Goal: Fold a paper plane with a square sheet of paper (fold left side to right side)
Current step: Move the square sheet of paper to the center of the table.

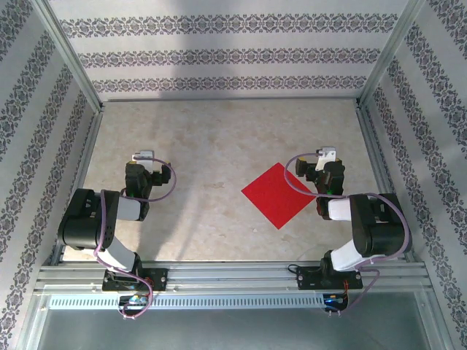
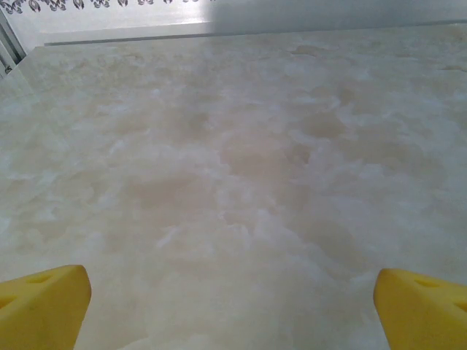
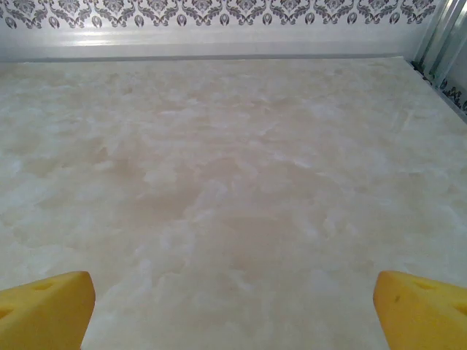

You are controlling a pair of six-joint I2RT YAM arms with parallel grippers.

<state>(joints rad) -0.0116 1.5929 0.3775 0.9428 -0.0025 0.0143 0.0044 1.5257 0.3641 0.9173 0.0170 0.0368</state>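
Nearest, an aluminium rail (image 1: 233,273) carries both arm bases. A little farther in, the left gripper (image 2: 233,310) hangs low over the bare marbled tabletop (image 1: 211,138), its yellow fingers (image 2: 44,302) spread wide with nothing between them; the right gripper (image 3: 233,310) is likewise released and empty. The square sheet of paper (image 1: 279,194) lies flat and unfolded right of centre (turned corner-on, like a diamond), well apart from the left arm (image 1: 102,219). Its right corner seems to slip under the right arm (image 1: 365,226), though contact is hard to judge. Beyond stands the patterned back wall (image 1: 219,55).
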